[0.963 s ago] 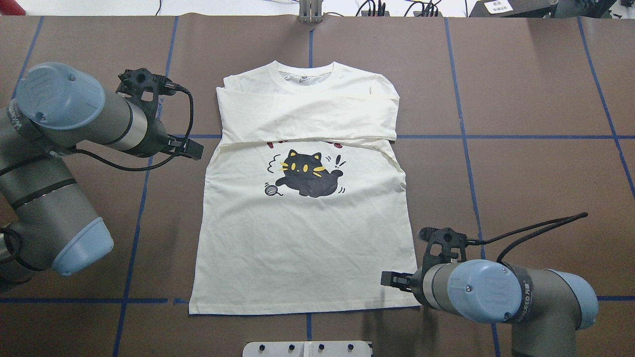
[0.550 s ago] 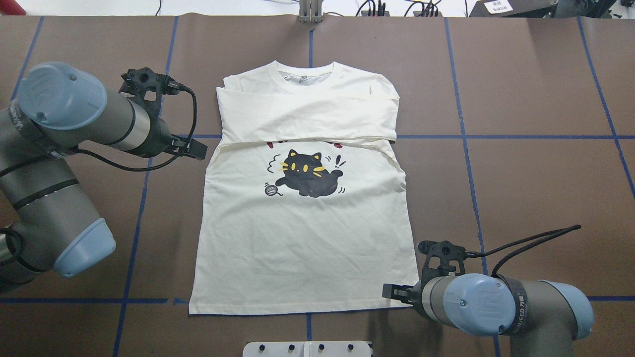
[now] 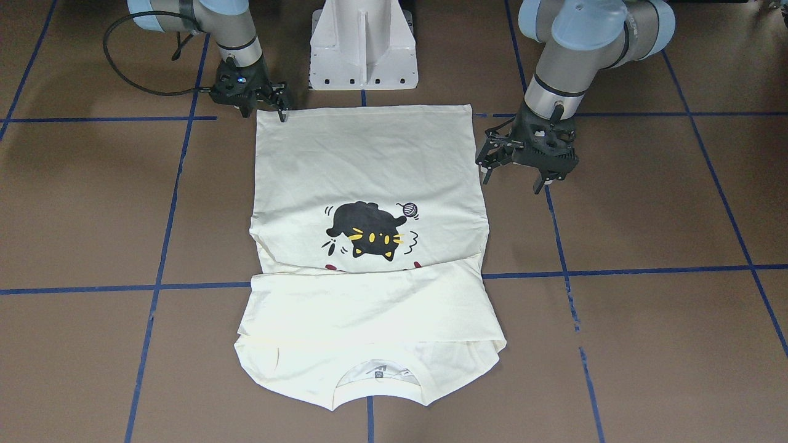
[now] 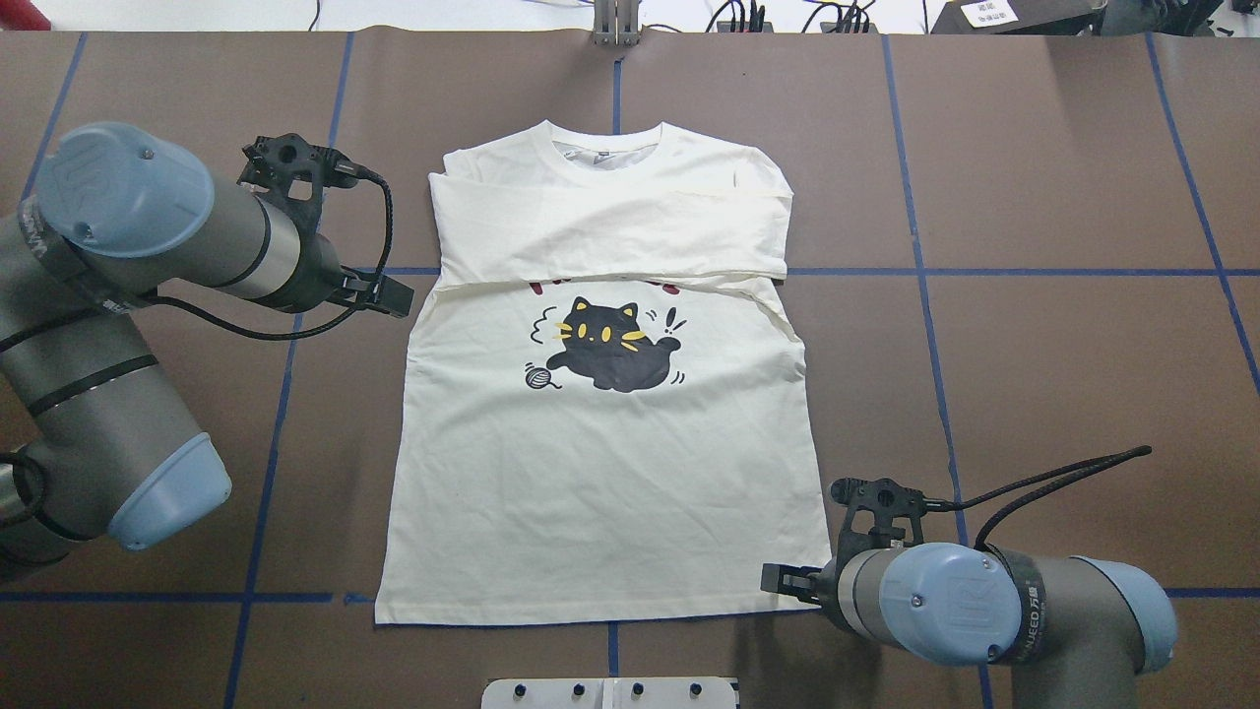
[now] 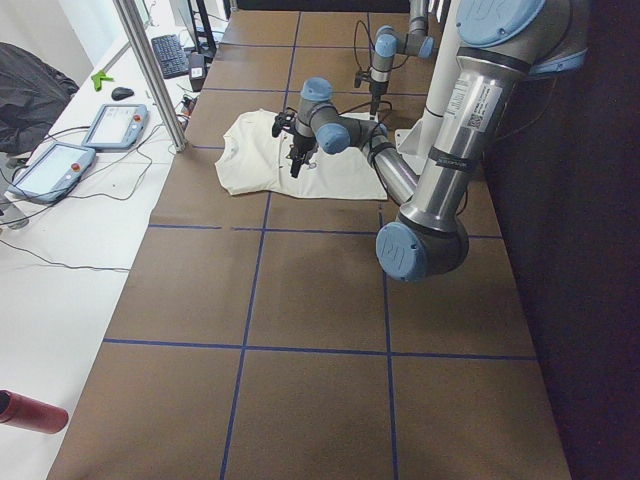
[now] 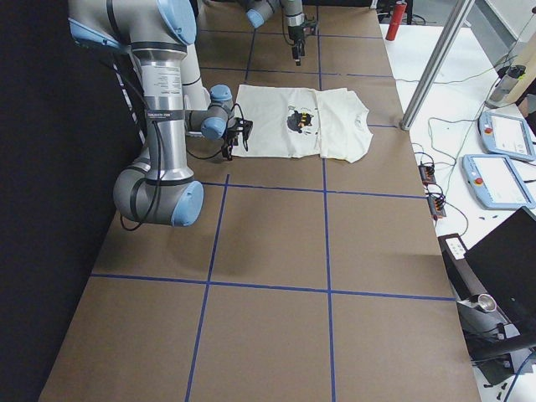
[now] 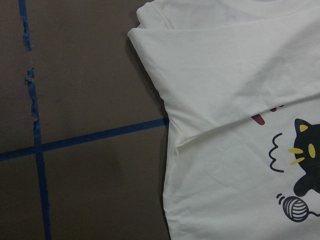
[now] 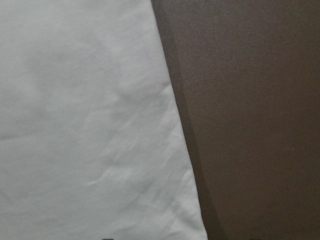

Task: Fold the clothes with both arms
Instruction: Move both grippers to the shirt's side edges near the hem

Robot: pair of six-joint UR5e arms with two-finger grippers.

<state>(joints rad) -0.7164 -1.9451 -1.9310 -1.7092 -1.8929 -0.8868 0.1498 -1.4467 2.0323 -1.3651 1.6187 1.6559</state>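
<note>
Left gripper [image 3: 512,182] beside T-shirt [image 4: 600,473] side, right gripper [image 3: 265,112] at hem corner, both jaws open.

red lettering [image 4: 536,288]: only the lower tips show below the folded sleeves [image 4: 610,231]; it cannot be read.
neck label [image 4: 602,156]: too small to read.
cat print [image 7: 306,165]: cut off by the right edge of the left wrist view.
T-shirt [image 8: 85,125]: in the right wrist view a blurred plain sheet, running out past the top, left and bottom edges.
right gripper [image 3: 263,114]: at the hem corner; whether it touches the cloth cannot be told. From overhead its fingers [image 4: 776,579] are mostly under the wrist.
pedestal [image 4: 610,692]: cut off by the bottom edge.
</note>
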